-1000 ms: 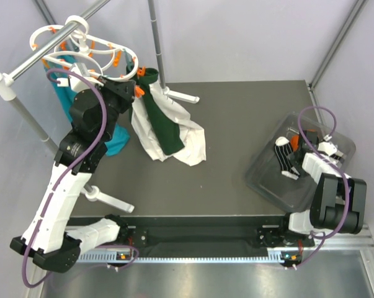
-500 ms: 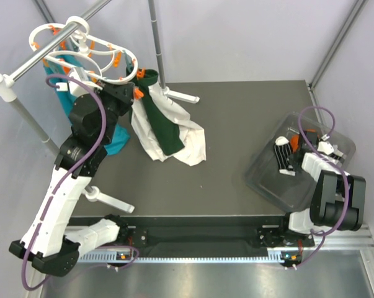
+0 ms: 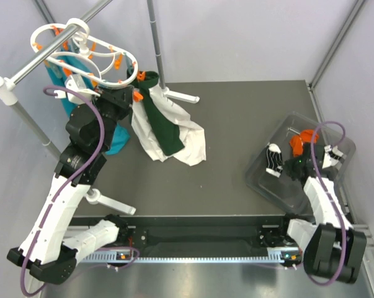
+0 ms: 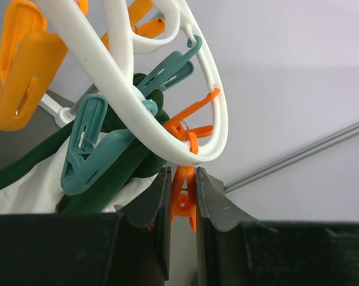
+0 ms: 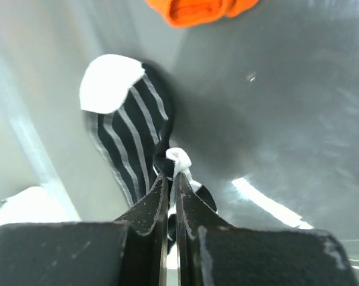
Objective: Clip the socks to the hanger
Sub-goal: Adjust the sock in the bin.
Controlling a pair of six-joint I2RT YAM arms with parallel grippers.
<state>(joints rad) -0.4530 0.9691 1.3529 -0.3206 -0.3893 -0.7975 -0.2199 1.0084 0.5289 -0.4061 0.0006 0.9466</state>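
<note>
The white oval hanger (image 3: 106, 53) hangs from the rail at the upper left, with orange clips around its ring. My left gripper (image 3: 132, 94) is shut on one orange clip (image 4: 183, 193) under the ring (image 4: 167, 140), squeezing its two legs. At the right, inside the clear bin (image 3: 264, 185), my right gripper (image 3: 284, 164) is shut on the bunched edge of a dark sock with white stripes (image 5: 128, 134), which shows from above as the striped sock (image 3: 273, 159). An orange sock (image 3: 301, 143) lies just behind it, seen at the top edge as the orange sock (image 5: 197, 9).
A white cloth with a dark-green cloth (image 3: 165, 127) hangs from the hanger onto the table. A teal cloth (image 3: 117, 144) hangs behind my left arm. The grey rail (image 3: 41, 56) and an upright pole (image 3: 154, 37) stand at the back left. A teal peg (image 4: 93, 146) grips the green cloth.
My right gripper has shut on the striped sock and the arm has swung round, drawing the sock left within the bin. My left gripper kept hold of the clip, shifting slightly.
</note>
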